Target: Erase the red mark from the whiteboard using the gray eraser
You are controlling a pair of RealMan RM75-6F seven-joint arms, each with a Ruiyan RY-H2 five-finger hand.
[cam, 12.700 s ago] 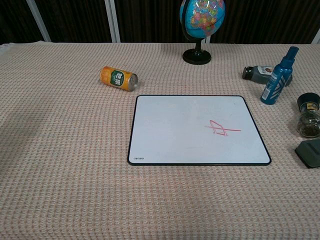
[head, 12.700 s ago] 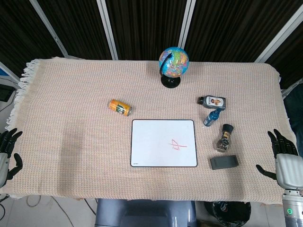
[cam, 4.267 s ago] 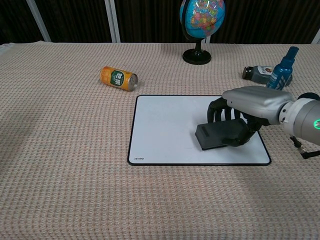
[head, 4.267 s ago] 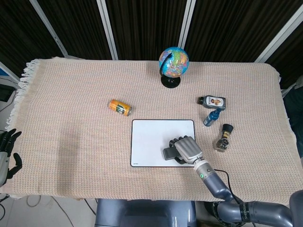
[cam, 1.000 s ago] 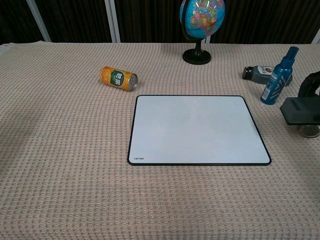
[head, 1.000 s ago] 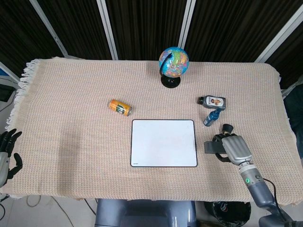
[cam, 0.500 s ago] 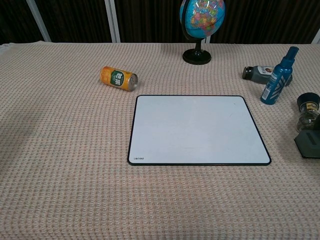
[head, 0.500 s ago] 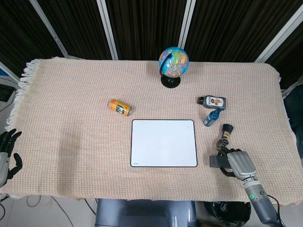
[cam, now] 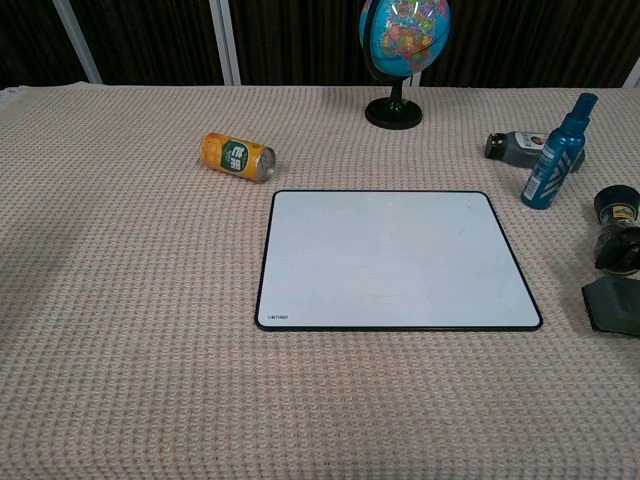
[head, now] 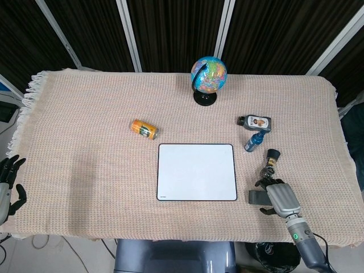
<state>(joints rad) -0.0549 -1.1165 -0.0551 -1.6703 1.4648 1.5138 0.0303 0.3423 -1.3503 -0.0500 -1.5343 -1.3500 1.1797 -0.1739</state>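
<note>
I had the right hand [head: 280,199] opening around the gray eraser [head: 256,197], low over the cloth just right of the whiteboard [head: 196,172], near the pepper grinder [head: 270,161]. Board surface was clean white. Left hand [head: 8,185] sat at the table edge, fingers apart, holding nothing.

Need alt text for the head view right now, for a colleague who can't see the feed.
Seen from above, the right hand lets go of the gray eraser on the cloth right of a clean whiteboard, just in front of a pepper grinder. A globe, orange can and two bottles lie beyond; the left hand waits, open, at the table's left edge.
</note>
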